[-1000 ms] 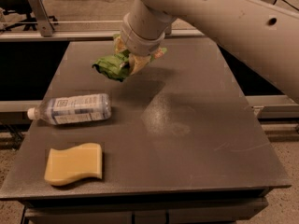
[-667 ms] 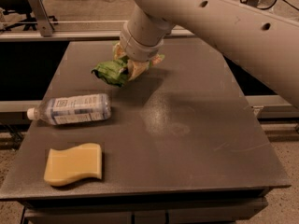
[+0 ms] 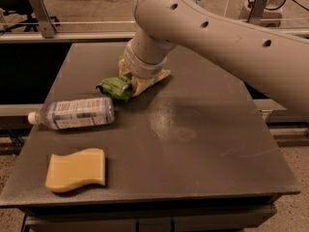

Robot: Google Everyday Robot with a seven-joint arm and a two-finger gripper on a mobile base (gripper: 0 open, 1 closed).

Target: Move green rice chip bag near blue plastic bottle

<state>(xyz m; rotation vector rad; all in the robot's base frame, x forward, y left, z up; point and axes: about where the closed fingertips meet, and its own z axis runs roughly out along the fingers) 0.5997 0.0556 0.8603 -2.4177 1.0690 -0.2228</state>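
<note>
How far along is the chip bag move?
Done: the green rice chip bag is close behind the blue plastic bottle, not touching it. In hand: the gripper is on the bag, low over the table. Left, probably: release and lift clear.

A dark grey desk (image 3: 207,149) fills the scene under warm, dim light, its matte top carrying a pale sheen near the centre and faint scratches toward 4 o'clock. Behind it, at 12 o'clock, a metal rail (image 3: 72,35) runs the width of the view, with an angled metal upright (image 3: 41,13) at 10 o'clock and a white stand (image 3: 263,6) at 1 o'clock. Speckled beige floor (image 3: 96,4) lies beyond. The end effector (image 3: 137,83) sits low over the desk at 11 o'clock.
</note>
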